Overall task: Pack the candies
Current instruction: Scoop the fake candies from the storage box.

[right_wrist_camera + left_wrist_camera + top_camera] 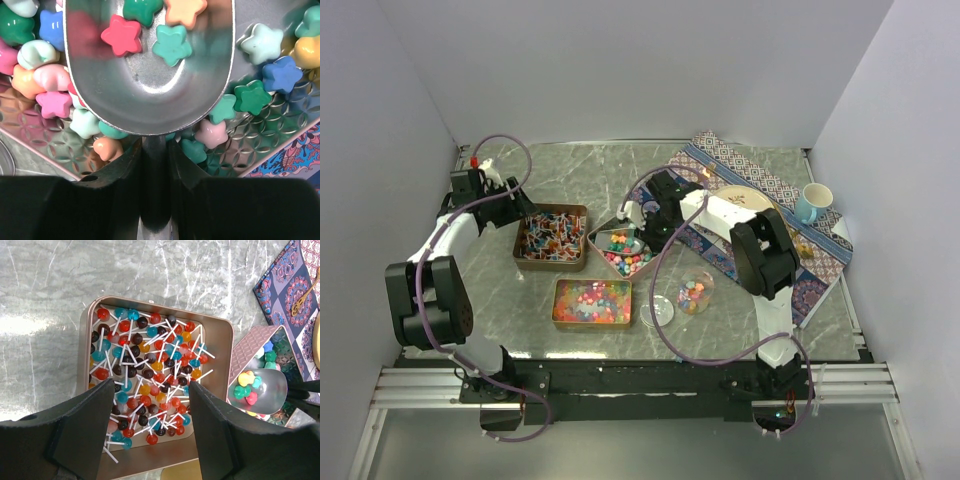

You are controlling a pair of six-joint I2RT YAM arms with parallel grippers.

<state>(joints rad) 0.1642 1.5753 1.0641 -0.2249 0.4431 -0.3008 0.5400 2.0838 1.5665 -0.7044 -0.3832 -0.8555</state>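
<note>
Your grey marble table (pixel 580 180) runs under both pairs of jaws, and a patterned cloth (pixel 775 195) lies on it beyond and to the right of the right gripper (pixel 155 150). A plate (pixel 745 198) and a pale blue mug (pixel 812 203) sit on that cloth, well past the right jaws.

Your left gripper (pixel 150 395) hangs with its jaws spread wide and nothing between them. Directly below and ahead of them is the lollipop tin (pixel 155 460), packed with lollipops (pixel 150 370) in red, blue, orange and dark colours, their white sticks crossing every way.

Your right jaws are clamped on the handle of a metal scoop (pixel 150 85). The handle runs back between the fingers and the bowl reaches out ahead of them. Under that bowl, and spreading to both sides of the jaws, is the star tin (pixel 50 150), its embossed floor showing between star candies (pixel 252 95) in pink, green, blue, peach and mint. A few of these candies sit in the far end of the scoop, among them a pink one (pixel 121 35) and a teal one (pixel 171 45).

Another tin (pixel 556 301), full of translucent coloured candies (pixel 592 300), lies nearer the arm bases than either pair of jaws. To its right are a clear lid (pixel 657 310) and a clear jar (pixel 708 280) with some coloured candies inside, on the base side of the right jaws
</note>
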